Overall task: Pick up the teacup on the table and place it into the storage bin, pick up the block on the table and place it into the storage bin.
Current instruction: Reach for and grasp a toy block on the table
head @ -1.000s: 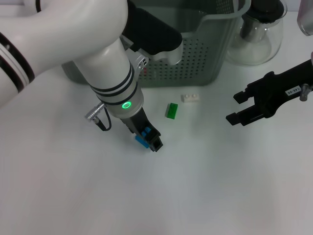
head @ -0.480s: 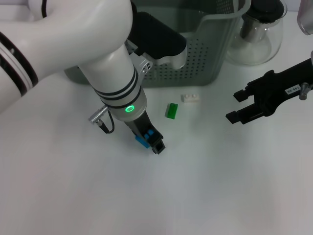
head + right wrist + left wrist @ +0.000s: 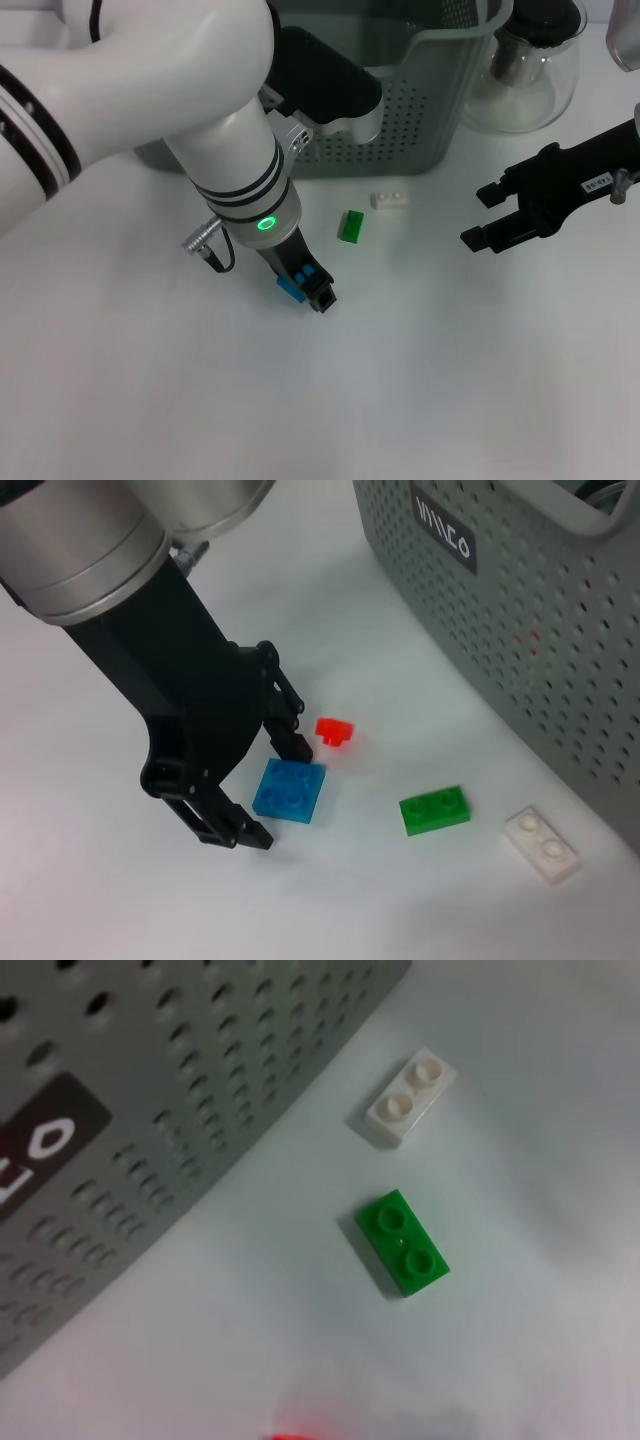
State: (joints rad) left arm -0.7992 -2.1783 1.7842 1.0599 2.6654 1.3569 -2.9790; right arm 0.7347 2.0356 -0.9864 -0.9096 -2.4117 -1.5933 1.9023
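Left gripper [image 3: 306,285] low on the table, fingers spread either side of the blue block [image 3: 289,789] (not clamped), small red piece [image 3: 336,732] just beside, green block [image 3: 351,226] and white block [image 3: 389,200] beyond, right gripper [image 3: 482,219] open — holding nothing, storage bin [image 3: 400,120] farthest.

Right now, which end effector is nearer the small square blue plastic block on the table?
Left. The left end effector is down at the small square blue plastic block, fingers open on either side of it. The right end effector hovers well off to the right, beyond the green brick.
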